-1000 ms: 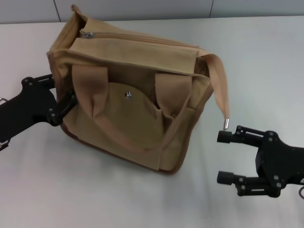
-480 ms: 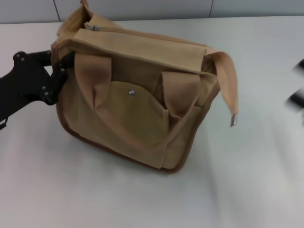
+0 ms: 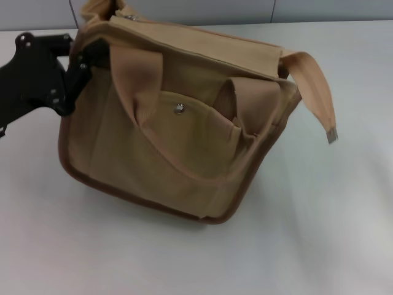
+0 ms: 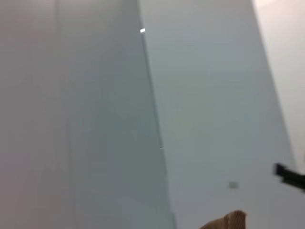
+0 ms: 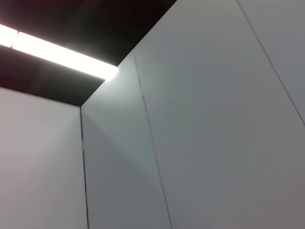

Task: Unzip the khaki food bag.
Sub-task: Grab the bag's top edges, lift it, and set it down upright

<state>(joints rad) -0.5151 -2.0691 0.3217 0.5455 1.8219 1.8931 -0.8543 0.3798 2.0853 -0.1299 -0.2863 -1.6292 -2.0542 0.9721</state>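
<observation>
Your left gripper (image 3: pixel 78 58) is nearest, its jaws gripping the khaki food bag's (image 3: pixel 178 135) corner, the zipper (image 3: pixel 130 16) running away just past them (right gripper unseen).

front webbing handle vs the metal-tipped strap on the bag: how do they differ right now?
The front handle is anchored to the khaki food bag at both ends, forming a loop against its front face; the metal-tipped strap is attached at one end only and hangs free off the bag's right side. The handle shows no hardware; the strap ends in a metal tip. Both are tan webbing matching the bag.
</observation>
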